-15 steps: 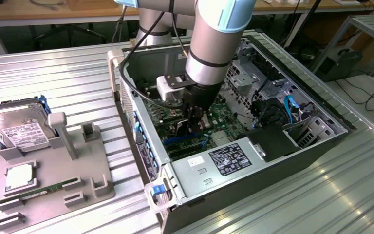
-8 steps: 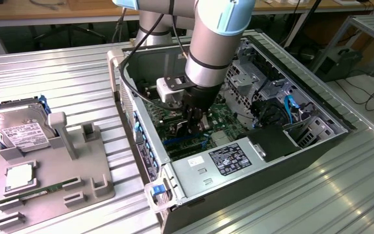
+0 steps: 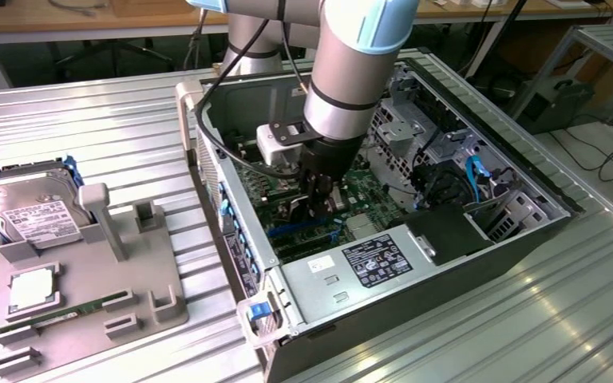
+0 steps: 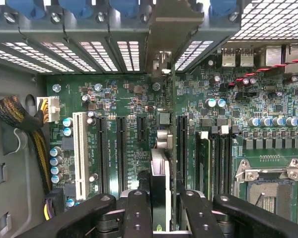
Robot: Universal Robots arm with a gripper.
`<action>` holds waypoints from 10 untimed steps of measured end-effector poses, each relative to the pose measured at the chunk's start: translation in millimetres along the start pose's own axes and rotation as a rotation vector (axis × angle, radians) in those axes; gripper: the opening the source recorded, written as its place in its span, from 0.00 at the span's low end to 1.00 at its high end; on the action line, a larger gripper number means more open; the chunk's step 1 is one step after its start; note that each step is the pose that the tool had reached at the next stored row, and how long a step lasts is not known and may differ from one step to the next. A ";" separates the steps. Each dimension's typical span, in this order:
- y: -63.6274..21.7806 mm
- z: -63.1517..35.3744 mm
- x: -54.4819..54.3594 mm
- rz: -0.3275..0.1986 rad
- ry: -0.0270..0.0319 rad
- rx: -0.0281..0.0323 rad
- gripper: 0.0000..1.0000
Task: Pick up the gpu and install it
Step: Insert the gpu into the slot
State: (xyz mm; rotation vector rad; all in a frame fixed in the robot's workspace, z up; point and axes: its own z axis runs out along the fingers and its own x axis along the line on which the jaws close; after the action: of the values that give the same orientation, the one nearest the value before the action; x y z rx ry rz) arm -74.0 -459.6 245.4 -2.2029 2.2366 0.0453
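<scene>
The gpu (image 4: 160, 173) shows edge-on in the wrist view, upright over the green motherboard (image 4: 124, 99), among the long black expansion slots (image 4: 121, 148). Its silver bracket (image 4: 171, 25) reaches up to the vented rear wall of the case. My gripper (image 4: 165, 213) is shut on the card, one black finger (image 4: 139, 213) on each side. In the exterior view the gripper (image 3: 322, 198) hangs deep inside the open computer case (image 3: 520, 231), with the dark gpu (image 3: 306, 211) below it, just above the board. I cannot tell whether the card's edge sits in a slot.
A grey fixture (image 3: 83, 295) at the exterior view's left carries a silver hard drive (image 3: 32, 209), a processor (image 3: 32, 291) and a green memory stick (image 3: 57, 317). Inside the case are the power supply (image 3: 365, 259), braided cables (image 4: 20, 119), a memory module (image 4: 203, 158) and the processor socket (image 4: 270, 181).
</scene>
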 end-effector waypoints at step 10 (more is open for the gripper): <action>-1.2 0.1 -1.7 0.000 -0.0005 -0.0002 0.28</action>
State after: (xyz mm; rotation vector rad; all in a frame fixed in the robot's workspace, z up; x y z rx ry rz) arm -72.8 -457.9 245.3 -2.2027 2.2365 0.0461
